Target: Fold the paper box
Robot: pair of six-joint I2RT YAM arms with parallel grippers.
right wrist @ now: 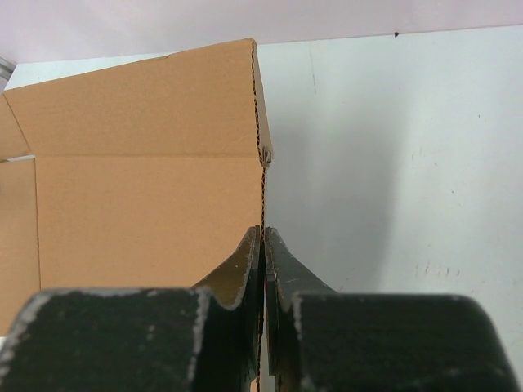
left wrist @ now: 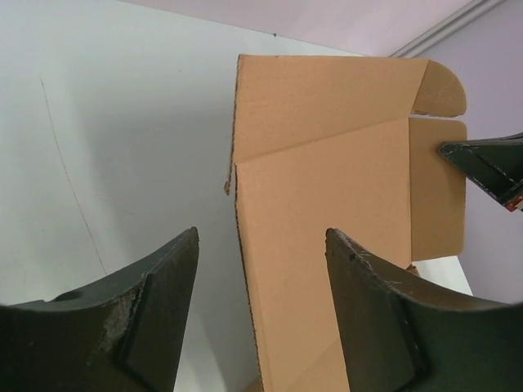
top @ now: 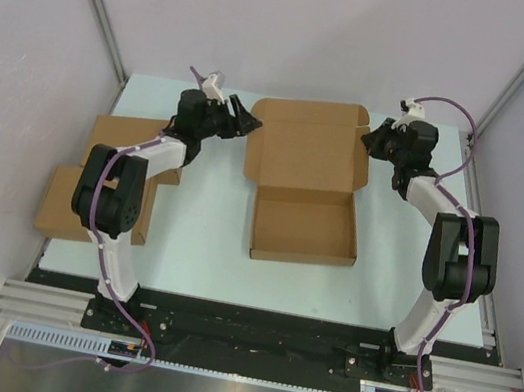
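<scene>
From the top camera we see the paper box (top: pixel 306 189) in the middle of the pale bench (top: pixel 197 220). Its shallow tray (top: pixel 303 229) is toward the arms and its lid (top: pixel 306 148) lies open behind it. The left claw (top: pixel 251 121) sits at the lid's left edge and the right claw (top: pixel 367 141) at its right edge. Two flat cardboard boxes (top: pixel 62 207) overlap at the bench's left side, partly under the left arm.

In the left wrist view, the left claw (left wrist: pixel 261 237) is released. Its dark fingers (left wrist: pixel 147 318) stand wide apart on either side of the lid's (left wrist: pixel 327 171) near edge and touch no cardboard. Across the lid, the tip of the right claw (left wrist: pixel 482 167) meets the side flap (left wrist: pixel 437 196).

In the right wrist view, the right claw (right wrist: pixel 263 233) is clenched. The paper box's (right wrist: pixel 147 180) perforated edge runs down into the seam between its fingers (right wrist: pixel 237 269), so we read it as pinching that edge. Bare bench (right wrist: pixel 392 163) lies to the right.
</scene>
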